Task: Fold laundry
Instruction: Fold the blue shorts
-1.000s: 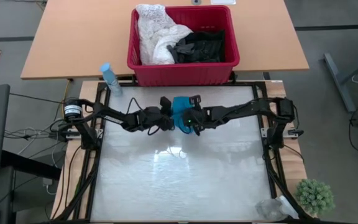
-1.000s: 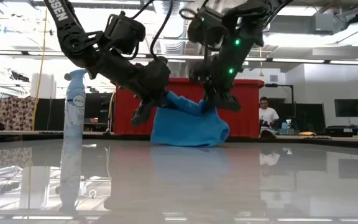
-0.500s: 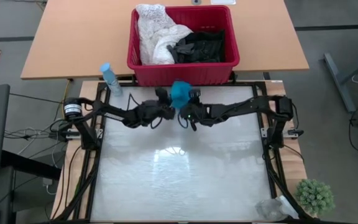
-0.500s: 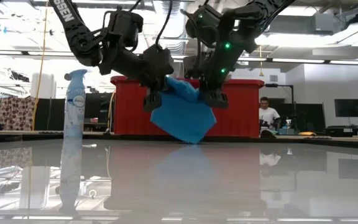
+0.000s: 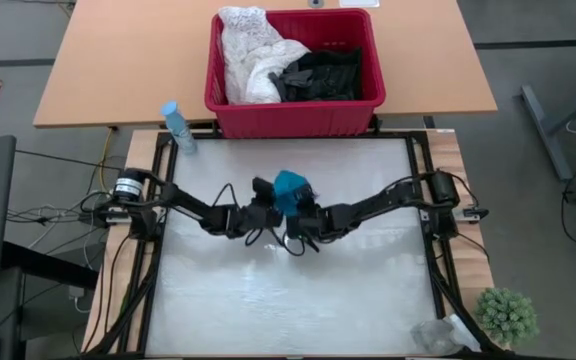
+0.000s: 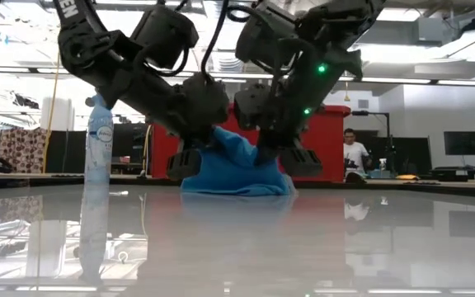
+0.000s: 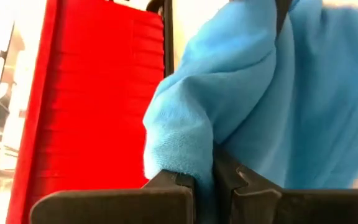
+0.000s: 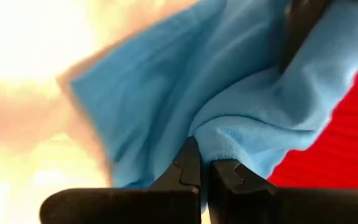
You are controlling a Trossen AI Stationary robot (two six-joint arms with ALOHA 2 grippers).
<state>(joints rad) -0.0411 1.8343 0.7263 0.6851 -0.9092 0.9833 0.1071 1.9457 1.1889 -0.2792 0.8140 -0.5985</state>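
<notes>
Pinching the small teal garment (image 5: 288, 187) from two sides, both tools are clamped on its cloth: the left tool (image 7: 212, 180) holds one folded edge and the right tool (image 8: 204, 169) holds another, very close together. The garment hangs between them with its lower part resting on the glossy tabletop (image 5: 358, 300), near the middle. Behind stands the red basket (image 5: 298, 112) with white laundry (image 5: 250, 55) and black laundry (image 5: 323, 72). A spray bottle (image 5: 177, 126) stands left of it.
</notes>
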